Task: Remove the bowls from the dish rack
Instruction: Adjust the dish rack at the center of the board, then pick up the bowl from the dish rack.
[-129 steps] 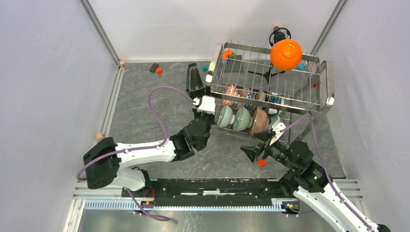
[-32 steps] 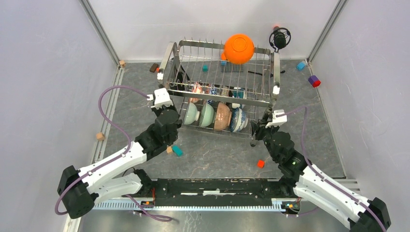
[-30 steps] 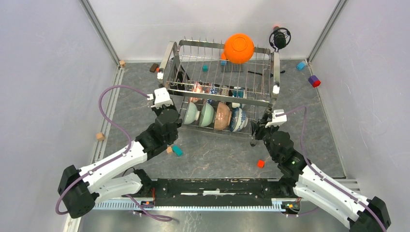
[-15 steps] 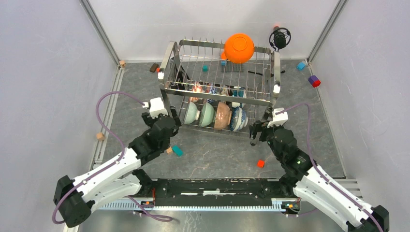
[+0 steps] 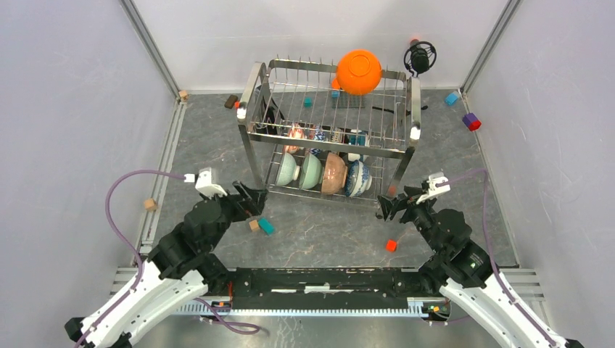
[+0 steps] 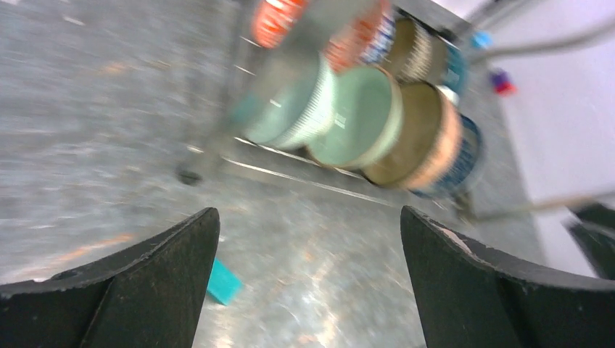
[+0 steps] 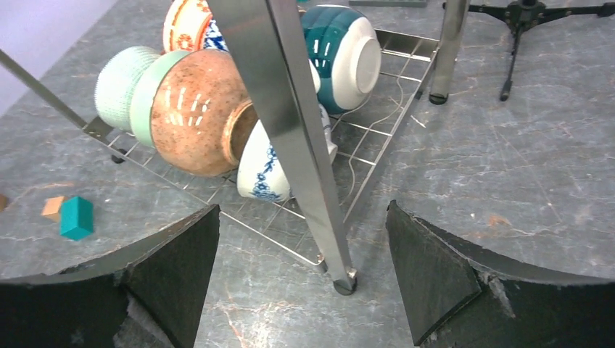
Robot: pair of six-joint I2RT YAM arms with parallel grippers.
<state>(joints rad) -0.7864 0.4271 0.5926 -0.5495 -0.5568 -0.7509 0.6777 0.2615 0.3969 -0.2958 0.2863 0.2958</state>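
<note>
steel dish rack (image 5: 330, 150), orange bowl (image 5: 358, 72) on top tier

A tall steel dish rack (image 5: 252, 94) stands toward the far side of the grey table (image 5: 203, 145), with an orange bowl (image 5: 358, 72) perched at the far right of its upper tier. In the lower tier four bowls stand on edge in a row: two pale green bowls (image 5: 298, 171), a brown bowl (image 5: 333, 174) and a blue-and-white bowl (image 5: 357, 178). The left gripper (image 5: 250, 199) hangs by the rack's near left leg, jaws spread and empty, with a teal block (image 5: 267, 227) just beside it, while the right gripper (image 5: 388, 206) hangs likewise by the near right leg, a red block (image 5: 391, 246) nearer than it.
</note>
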